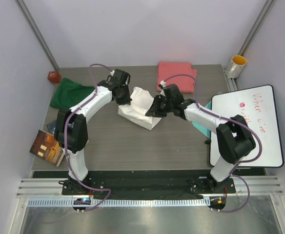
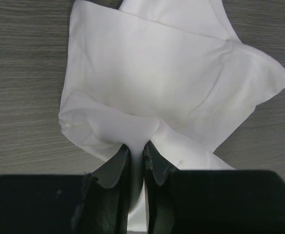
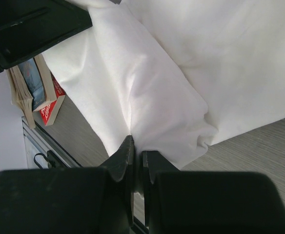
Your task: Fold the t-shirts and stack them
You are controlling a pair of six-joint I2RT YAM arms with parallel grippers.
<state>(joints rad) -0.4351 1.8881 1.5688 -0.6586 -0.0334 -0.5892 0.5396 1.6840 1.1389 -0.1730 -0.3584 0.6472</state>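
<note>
The white t-shirt (image 1: 138, 113) lies partly folded at the table's middle, between both arms. My left gripper (image 1: 124, 100) is shut on its left edge; in the left wrist view the cloth (image 2: 152, 83) is pinched between my fingers (image 2: 136, 148). My right gripper (image 1: 151, 109) is shut on its right edge; in the right wrist view the cloth (image 3: 152, 92) bunches at my fingers (image 3: 137, 148). The dark green t-shirt (image 1: 69, 93) lies crumpled at the left. The coral-pink t-shirt (image 1: 175, 75) lies folded at the back.
A small red object (image 1: 54, 76) sits at the back left. Printed books (image 1: 47, 146) lie at the table's left front edge, also in the right wrist view (image 3: 32, 87). A whiteboard (image 1: 250, 124) over a teal sheet (image 1: 208, 105) is at the right; a yellow-rimmed cup (image 1: 236, 66) stands behind it.
</note>
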